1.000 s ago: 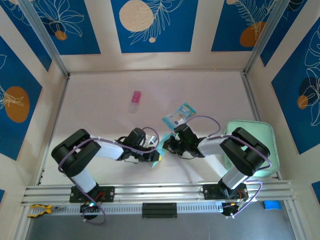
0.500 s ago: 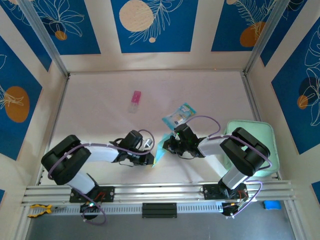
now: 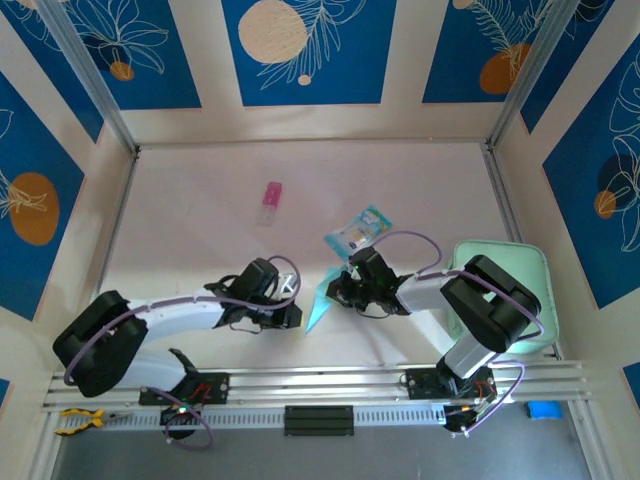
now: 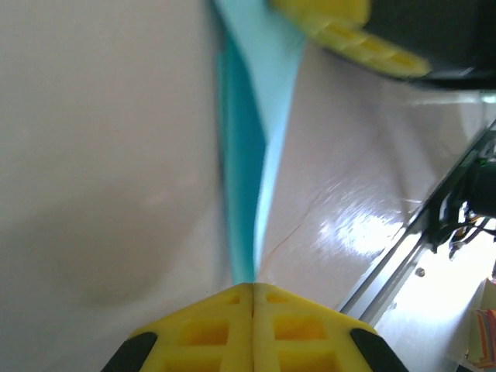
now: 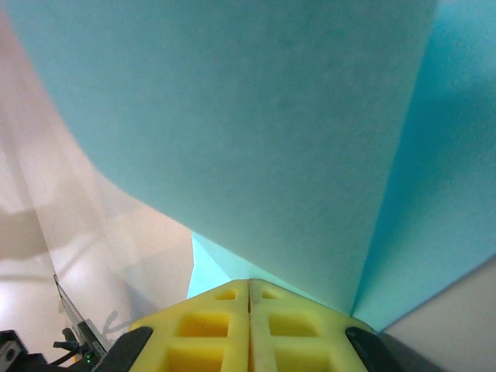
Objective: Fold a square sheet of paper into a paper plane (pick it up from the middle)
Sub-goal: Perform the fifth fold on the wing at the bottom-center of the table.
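Observation:
The light-blue square sheet of paper (image 3: 318, 306) is folded into a narrow pointed shape and stands on edge just above the table between both grippers. My left gripper (image 3: 298, 318) is shut on nothing, just left of the paper's lower tip. In the left wrist view the paper (image 4: 244, 155) runs as a thin strip from just past my shut left gripper (image 4: 253, 285) up to the right gripper's yellow fingers (image 4: 341, 35). My right gripper (image 3: 334, 292) is shut on the upper end. In the right wrist view broad paper flaps (image 5: 256, 132) rise straight out of the shut right gripper (image 5: 249, 280).
A teal-and-clear packet (image 3: 358, 232) lies just beyond the right gripper. A small pink item (image 3: 270, 202) lies farther back on the left. A pale mint-green pad (image 3: 510, 290) sits under the right arm's elbow. The metal rail (image 3: 320, 385) borders the near edge.
My left gripper has drawn back to the left along the paper and off its tip, and the left arm's elbow has swung down and left. The right arm has held still.

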